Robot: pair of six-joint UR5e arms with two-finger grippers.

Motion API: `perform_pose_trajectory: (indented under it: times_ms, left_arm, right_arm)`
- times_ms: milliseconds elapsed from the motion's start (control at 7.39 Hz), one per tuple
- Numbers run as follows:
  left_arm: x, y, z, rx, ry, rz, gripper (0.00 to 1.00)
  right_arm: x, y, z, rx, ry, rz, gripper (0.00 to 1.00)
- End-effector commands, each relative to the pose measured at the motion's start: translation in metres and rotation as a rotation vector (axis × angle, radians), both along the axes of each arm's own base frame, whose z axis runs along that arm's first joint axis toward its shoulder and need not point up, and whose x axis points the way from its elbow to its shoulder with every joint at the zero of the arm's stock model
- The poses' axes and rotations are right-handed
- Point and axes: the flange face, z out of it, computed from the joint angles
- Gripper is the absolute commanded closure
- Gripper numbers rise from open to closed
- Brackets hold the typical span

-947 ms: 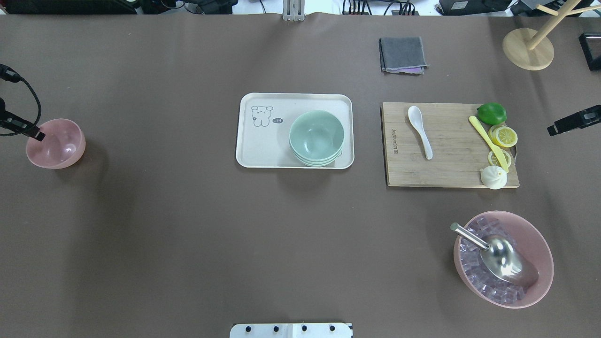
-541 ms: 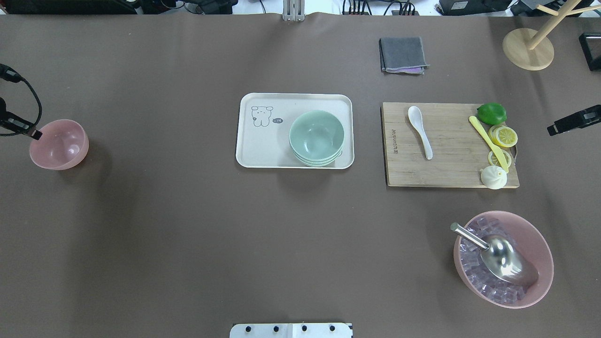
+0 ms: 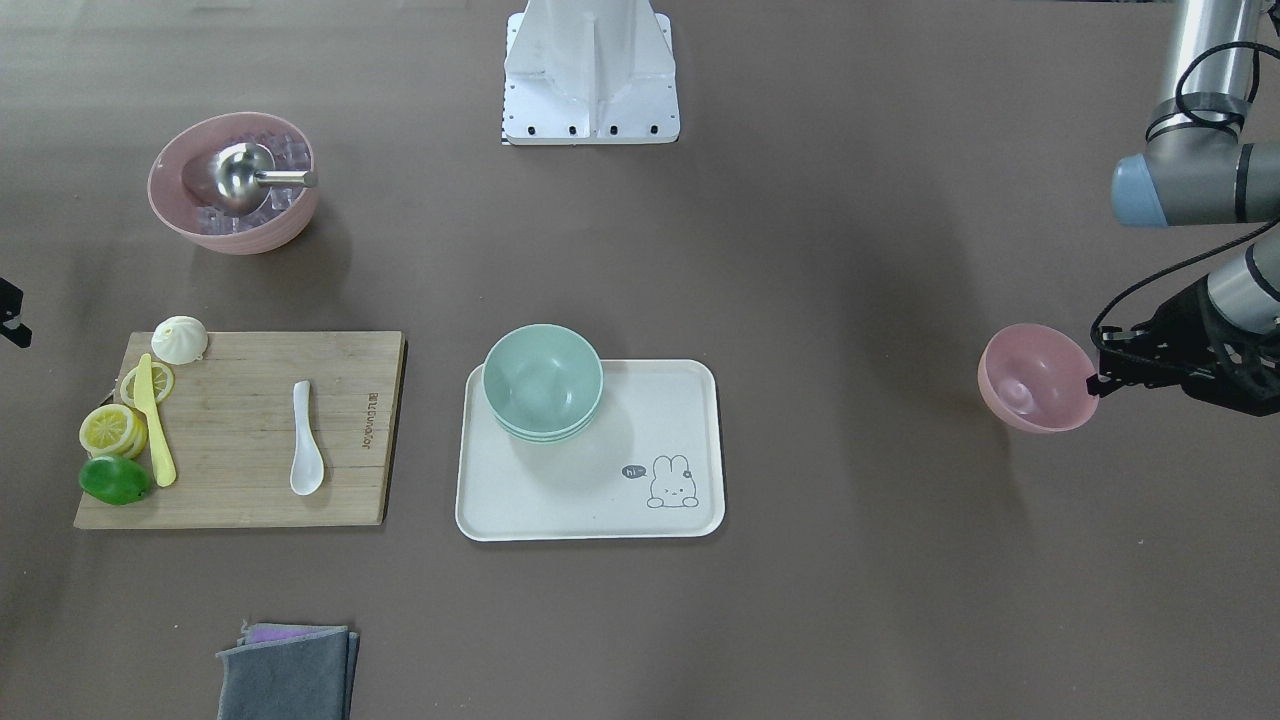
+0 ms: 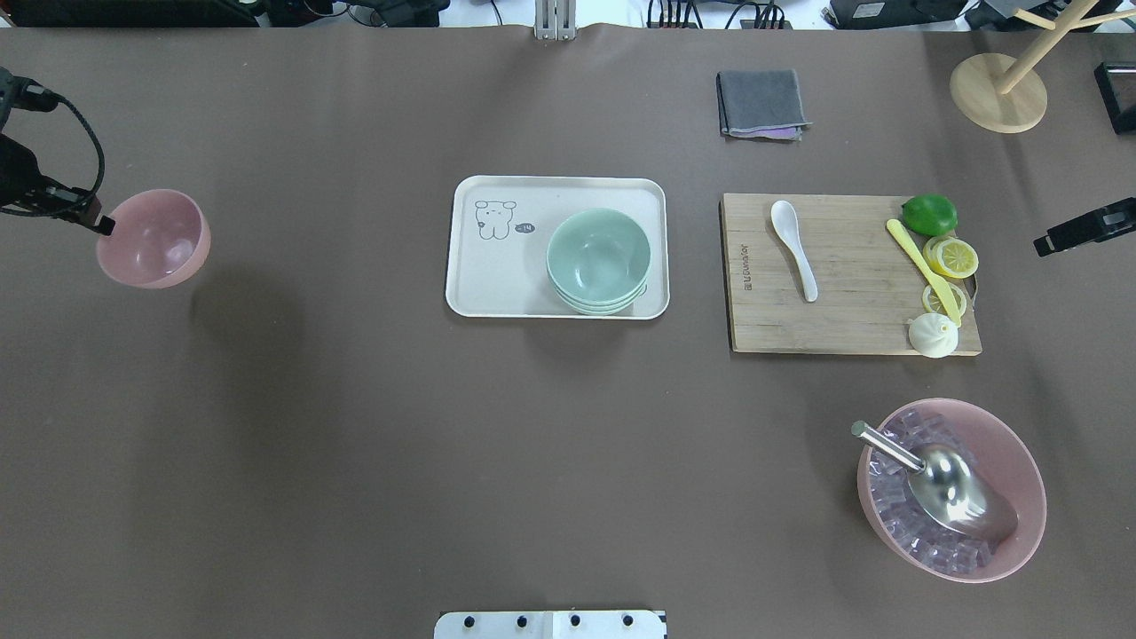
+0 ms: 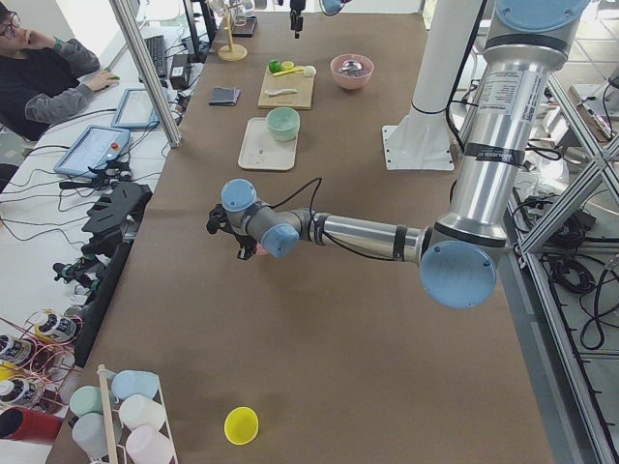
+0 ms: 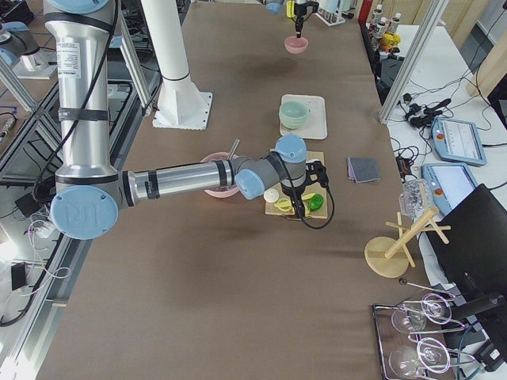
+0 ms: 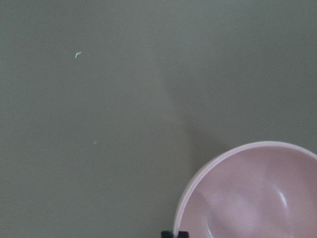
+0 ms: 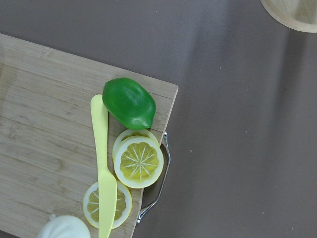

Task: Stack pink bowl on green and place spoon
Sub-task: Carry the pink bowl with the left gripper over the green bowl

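My left gripper (image 4: 102,224) is shut on the rim of the small pink bowl (image 4: 155,238) and holds it above the table at the far left, its shadow below it. The bowl also shows in the front view (image 3: 1035,380) and in the left wrist view (image 7: 257,198). A stack of green bowls (image 4: 599,257) sits on the right part of a white tray (image 4: 497,284). A white spoon (image 4: 794,248) lies on a wooden cutting board (image 4: 852,319). My right gripper (image 4: 1047,242) hovers at the right edge, beside the board; its jaws are not discernible.
On the board's right end lie a lime (image 4: 929,214), lemon slices (image 4: 951,257), a yellow knife (image 4: 923,269) and a white bun (image 4: 933,335). A large pink bowl of ice with a metal scoop (image 4: 954,488) stands near right. A grey cloth (image 4: 761,104) and a wooden stand (image 4: 998,91) are at the back.
My left gripper has lifted the small pink bowl off the table and carried it right and away from the robot. The right arm has not moved.
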Motion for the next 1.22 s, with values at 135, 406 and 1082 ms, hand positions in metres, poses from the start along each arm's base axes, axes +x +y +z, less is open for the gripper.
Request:
perform_pose_trajectory:
  times_ms: [135,406,1082]
  left_arm:
    - [0.042,0.027,-0.187,-0.178,0.064,-0.080,1.00]
    - [0.158,0.059,-0.279,-0.270,0.048,-0.137,1.00]
    - [0.315,0.071,-0.399,-0.368,0.065,-0.213,1.00]
  right_arm:
    - [0.000,0.000,0.000,0.001,0.000,0.000,0.00]
    - [0.000,0.000,0.001,0.000,0.000,-0.001,0.00]
    - [-0.001,0.000,-0.003,0.007,-0.002,-0.002,0.00]
